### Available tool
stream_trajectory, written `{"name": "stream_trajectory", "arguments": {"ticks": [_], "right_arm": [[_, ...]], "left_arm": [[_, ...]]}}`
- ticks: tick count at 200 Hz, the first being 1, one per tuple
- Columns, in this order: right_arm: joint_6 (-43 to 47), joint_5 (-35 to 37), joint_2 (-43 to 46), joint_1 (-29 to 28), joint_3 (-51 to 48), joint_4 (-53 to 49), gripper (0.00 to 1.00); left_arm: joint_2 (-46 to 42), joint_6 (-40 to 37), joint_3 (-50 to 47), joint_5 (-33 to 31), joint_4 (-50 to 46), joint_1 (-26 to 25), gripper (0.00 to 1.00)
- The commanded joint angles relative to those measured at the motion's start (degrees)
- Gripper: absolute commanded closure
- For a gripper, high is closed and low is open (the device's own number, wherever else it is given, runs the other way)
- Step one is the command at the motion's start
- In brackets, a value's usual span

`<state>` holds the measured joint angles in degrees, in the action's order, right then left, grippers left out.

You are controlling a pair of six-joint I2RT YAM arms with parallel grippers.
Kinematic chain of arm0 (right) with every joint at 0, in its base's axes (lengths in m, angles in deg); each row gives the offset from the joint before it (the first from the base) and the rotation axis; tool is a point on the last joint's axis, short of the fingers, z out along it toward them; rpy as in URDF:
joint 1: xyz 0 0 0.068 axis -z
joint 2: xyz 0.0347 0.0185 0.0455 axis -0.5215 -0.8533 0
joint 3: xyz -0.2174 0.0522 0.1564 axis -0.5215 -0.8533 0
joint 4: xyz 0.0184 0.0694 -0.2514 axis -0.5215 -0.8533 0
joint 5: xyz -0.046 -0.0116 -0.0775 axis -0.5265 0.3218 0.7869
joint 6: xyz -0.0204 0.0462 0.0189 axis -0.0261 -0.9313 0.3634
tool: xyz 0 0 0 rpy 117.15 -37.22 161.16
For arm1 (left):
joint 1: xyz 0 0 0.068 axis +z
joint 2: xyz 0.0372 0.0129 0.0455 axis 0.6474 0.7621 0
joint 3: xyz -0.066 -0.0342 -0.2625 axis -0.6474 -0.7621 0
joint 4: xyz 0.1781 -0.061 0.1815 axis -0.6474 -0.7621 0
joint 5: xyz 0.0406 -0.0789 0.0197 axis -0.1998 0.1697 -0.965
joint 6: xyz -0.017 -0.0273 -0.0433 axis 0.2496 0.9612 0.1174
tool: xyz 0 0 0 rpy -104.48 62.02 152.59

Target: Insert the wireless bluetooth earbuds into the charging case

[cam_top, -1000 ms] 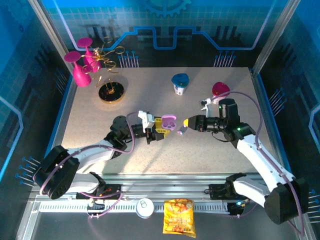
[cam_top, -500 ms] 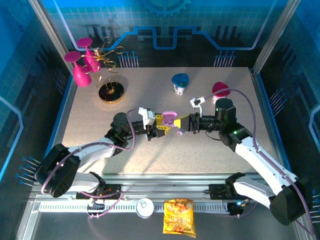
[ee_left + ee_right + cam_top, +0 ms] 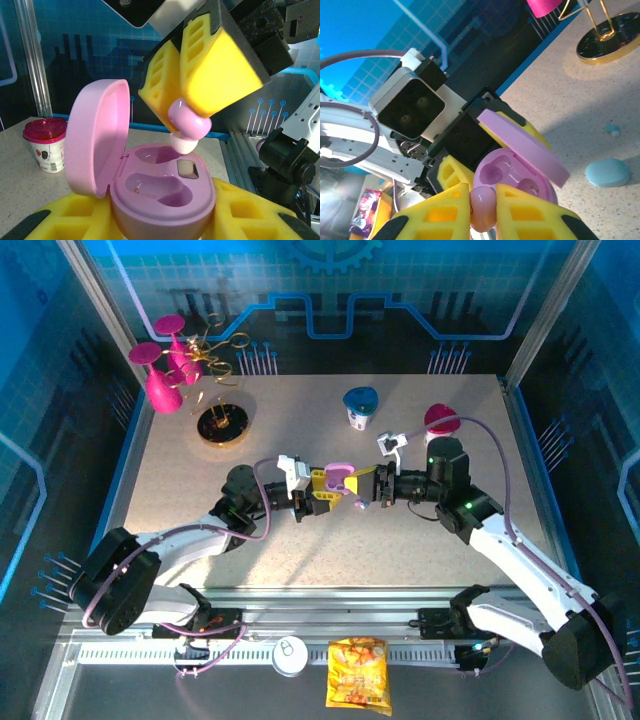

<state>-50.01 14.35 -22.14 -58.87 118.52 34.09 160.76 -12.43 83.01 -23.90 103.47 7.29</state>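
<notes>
Top external: I hold the open lilac pill-shaped plastic charging case (image 3: 340, 474) mid-table in my left gripper (image 3: 320, 492), jaws partly open around it. My right gripper (image 3: 367, 487) meets it from the right.

Left wrist: the lilac pebble-like earbud (image 3: 189, 126) is pinched in the right gripper's yellow foam pads (image 3: 220, 75), tip down, just above the far socket. I judge it unseated.

Right wrist: the earbud fills narrow jaws, with the case directly ahead. A pale blue case (image 3: 606, 172) and a tiny pale blue bud (image 3: 611, 130) lie on the table beyond.
</notes>
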Motion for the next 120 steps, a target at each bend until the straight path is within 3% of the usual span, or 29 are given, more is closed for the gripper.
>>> {"name": "stream_trajectory", "arguments": {"ticks": [1, 55, 120], "right_arm": [[3.72, 3.44, 0.45, -0.84, 1.84, -2.92, 0.86], [6.96, 6.24, -0.06, -1.76, 1.51, -6.41, 0.85], [7.33, 9.83, 0.84, -2.7, 3.45, -8.55, 0.66]], "left_arm": [[-0.55, 0.08, 0.09, 1.63, 2.61, -0.16, 0.81], [-0.9, 0.96, 0.26, 1.6, 3.03, -0.12, 0.81], [-0.68, 1.21, 0.09, 1.68, 3.47, -0.11, 0.81]]}}
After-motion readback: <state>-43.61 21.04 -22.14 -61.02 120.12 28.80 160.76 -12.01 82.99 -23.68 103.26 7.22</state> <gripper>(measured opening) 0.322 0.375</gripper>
